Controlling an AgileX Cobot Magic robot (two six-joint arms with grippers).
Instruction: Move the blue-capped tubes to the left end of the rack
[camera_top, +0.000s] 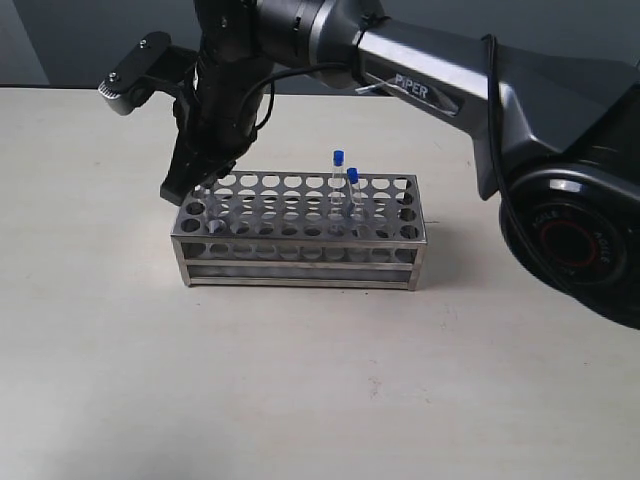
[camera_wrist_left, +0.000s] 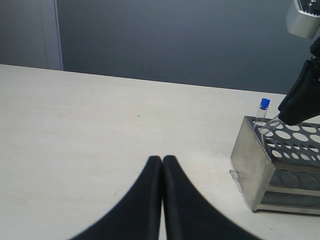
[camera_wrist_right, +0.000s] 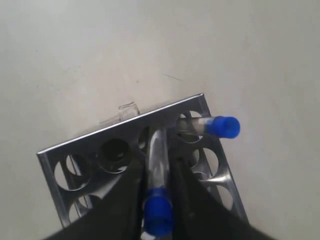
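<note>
Honestly, my left gripper (camera_wrist_left: 162, 161) just sat parked with its jaws pressed together, well clear of the rack (camera_top: 300, 262). The right gripper (camera_wrist_right: 158, 167) was clamped on a blue-capped tube (camera_wrist_right: 158, 150), tip at a hole by the rack's left end, just beside a seated tube (camera_wrist_right: 210, 126). So I figured bring it upright over the hole, then lower it, and release only once it bottomed, while a third tube (camera_top: 338, 172) and a fourth tube (camera_top: 352, 190) waited further right.

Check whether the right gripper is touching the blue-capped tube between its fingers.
Touching. The right wrist view shows the right gripper closed on the blue-capped tube, fingers against both sides.
</note>
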